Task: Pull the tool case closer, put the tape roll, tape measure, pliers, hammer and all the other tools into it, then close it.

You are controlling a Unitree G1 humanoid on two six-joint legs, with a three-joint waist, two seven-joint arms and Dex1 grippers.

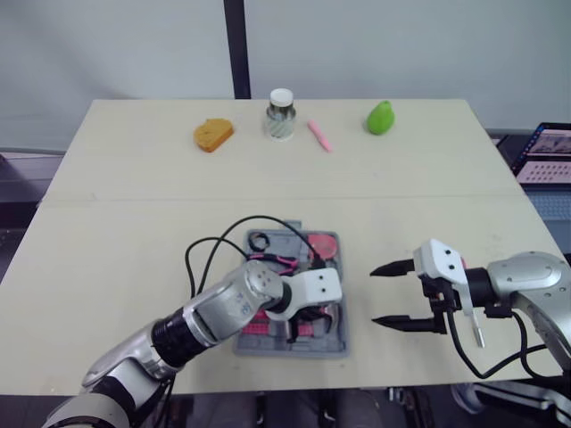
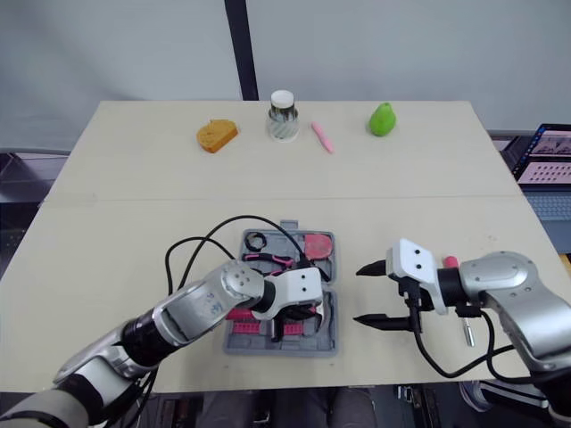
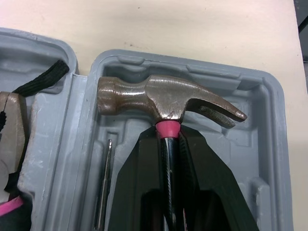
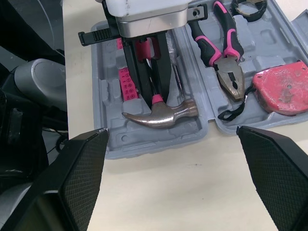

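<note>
L gripper (image 4: 153, 91) fingers clamp hammer (image 3: 163, 98) in open tool case (image 4: 159, 139) w/ pliers (image 4: 226, 53), tape measure (image 4: 284, 89); R gripper (image 1: 375, 295) fingers apart.

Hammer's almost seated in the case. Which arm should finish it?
Left. The left tool is shut on the hammer by its handle, with the head already within the tool case recess. The right tool is open beside the case, holding nothing.

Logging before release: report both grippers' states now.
Left gripper: closed on the hammer, inside the tool case.
Right gripper: open, empty.
</note>
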